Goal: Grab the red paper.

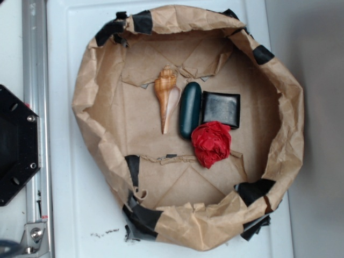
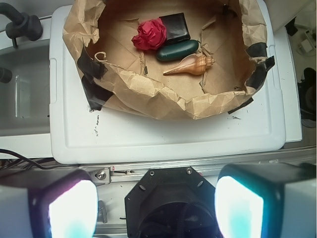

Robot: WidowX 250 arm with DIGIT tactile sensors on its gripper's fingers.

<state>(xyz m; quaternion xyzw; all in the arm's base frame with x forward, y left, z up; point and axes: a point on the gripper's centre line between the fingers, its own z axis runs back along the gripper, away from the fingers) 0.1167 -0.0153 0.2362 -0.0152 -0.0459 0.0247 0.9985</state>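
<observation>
The red paper [image 1: 210, 143], a crumpled bright red ball, lies on the floor of a brown paper nest [image 1: 97, 97], touching the lower corner of a black square pad [image 1: 221, 109]. In the wrist view the red paper [image 2: 150, 34] sits far ahead near the top. My gripper [image 2: 156, 208] is open and empty, its two fingers wide apart at the bottom corners of the wrist view, high above the robot's black base and well short of the nest. The gripper does not show in the exterior view.
A dark green oblong object [image 1: 190, 109] and a tan spiral seashell [image 1: 166, 98] lie left of the pad. The nest's raised crinkled walls carry black tape [image 1: 142, 217]. The nest stands on a white lid [image 2: 163, 134]. The black robot base [image 1: 16, 144] is at the left.
</observation>
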